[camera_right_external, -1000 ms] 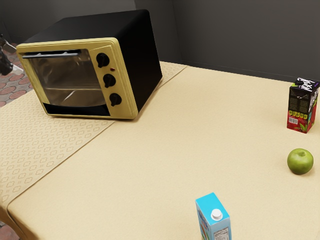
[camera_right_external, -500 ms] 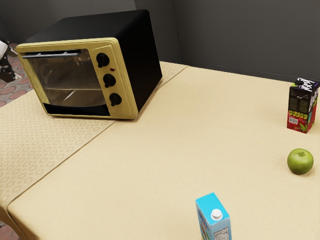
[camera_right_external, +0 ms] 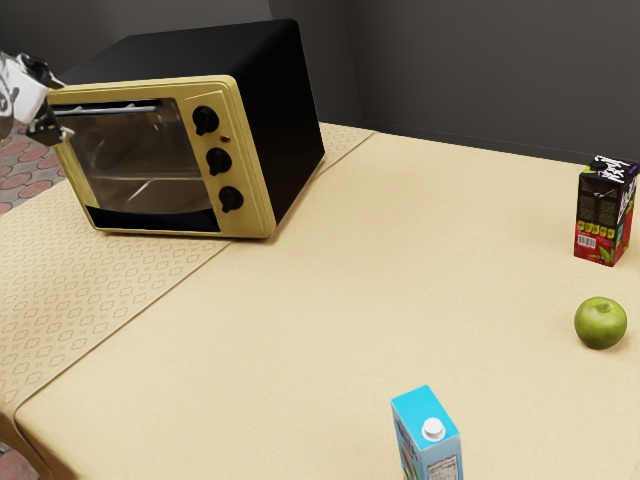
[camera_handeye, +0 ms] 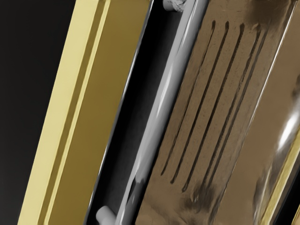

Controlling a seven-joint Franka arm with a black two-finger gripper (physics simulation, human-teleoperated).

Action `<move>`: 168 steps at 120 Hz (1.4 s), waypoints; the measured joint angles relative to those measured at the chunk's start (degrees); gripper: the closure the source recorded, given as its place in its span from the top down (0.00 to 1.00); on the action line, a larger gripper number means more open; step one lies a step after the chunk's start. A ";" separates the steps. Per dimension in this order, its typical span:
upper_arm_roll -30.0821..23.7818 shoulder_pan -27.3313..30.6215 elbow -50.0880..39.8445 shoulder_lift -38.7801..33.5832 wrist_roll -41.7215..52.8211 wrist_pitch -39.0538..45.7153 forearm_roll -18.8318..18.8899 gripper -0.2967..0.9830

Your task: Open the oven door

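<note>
My gripper (camera_right_external: 64, 108) is at the exterior view's left, in front of the oven's upper front corner. It is open, one finger above the other with a gap between them, close to the left end of the handle bar (camera_right_external: 125, 107). Whether it touches the bar cannot be told. The oven (camera_right_external: 275, 110) has a yellow front and black body, and its glass door (camera_right_external: 135, 165) is shut. In the wrist view the grey handle (camera_handeye: 161, 101) runs slantwise between its mounts, with the brown-looking glass (camera_handeye: 225, 108) beside it.
Three black knobs (camera_right_external: 218, 161) line the oven front beside the door. Farther off on the cloth-covered table (camera_right_external: 330, 290) stand a dark juice carton (camera_right_external: 603, 212), a green apple (camera_right_external: 600, 323) and a blue carton (camera_right_external: 425, 435). A dark wall (camera_right_external: 480, 80) rises behind.
From the exterior view's left edge, my gripper has come toward its right, up to the oven's front corner by the handle. The door has stayed shut.
</note>
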 joint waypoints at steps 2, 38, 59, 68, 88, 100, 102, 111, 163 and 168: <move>-0.09 0.02 0.00 0.11 0.04 0.34 -0.01 0.77; -2.30 0.05 0.01 0.61 0.77 3.54 0.05 0.77; -3.78 -0.99 -9.55 -7.27 1.28 3.27 1.16 0.77; -4.05 -1.61 -15.06 -10.86 1.64 3.86 2.05 0.77; -8.61 -5.80 -21.68 -16.25 1.42 2.98 3.82 0.76; -10.70 -2.34 -22.80 -18.09 2.19 3.84 3.43 0.77; -10.80 -2.20 -22.88 -18.23 2.31 3.94 3.40 0.77; -11.01 -1.92 -23.08 -18.58 2.79 4.32 3.27 0.77; -12.56 -1.96 -19.43 -15.72 3.49 4.08 5.38 0.77; -12.56 -1.87 -19.43 -15.71 3.67 4.24 5.35 0.77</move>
